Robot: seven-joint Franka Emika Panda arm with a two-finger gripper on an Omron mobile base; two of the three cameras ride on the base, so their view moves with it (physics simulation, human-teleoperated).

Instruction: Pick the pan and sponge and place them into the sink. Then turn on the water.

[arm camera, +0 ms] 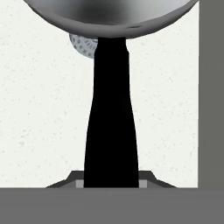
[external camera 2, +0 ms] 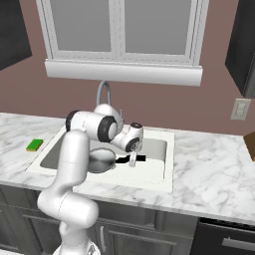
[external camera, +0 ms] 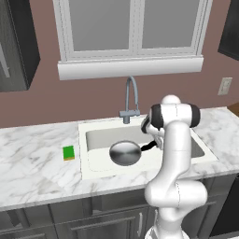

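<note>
The round silver pan (external camera: 125, 153) is inside the white sink (external camera: 84, 154), over the basin floor. My gripper (external camera 2: 132, 159) is shut on the pan's thin black handle (arm camera: 111, 122), which runs up between the fingertips (arm camera: 148, 178) to the pan bowl (arm camera: 109, 17). The small grey drain (arm camera: 83, 43) peeks out beside the bowl. From the left base view my forearm hides the hand; the handle (external camera: 149, 147) sticks out toward it. The green sponge (external camera: 68, 152) lies on the counter left of the sink, apart from the gripper. No water runs from the grey gooseneck faucet (external camera: 130, 100).
Marble counter (external camera: 32, 163) runs to both sides of the sink. A window sill (external camera: 130, 67) juts out above the faucet. A wall outlet (external camera 2: 241, 108) sits at the right. The basin's right wall (arm camera: 211, 87) stands close beside the handle.
</note>
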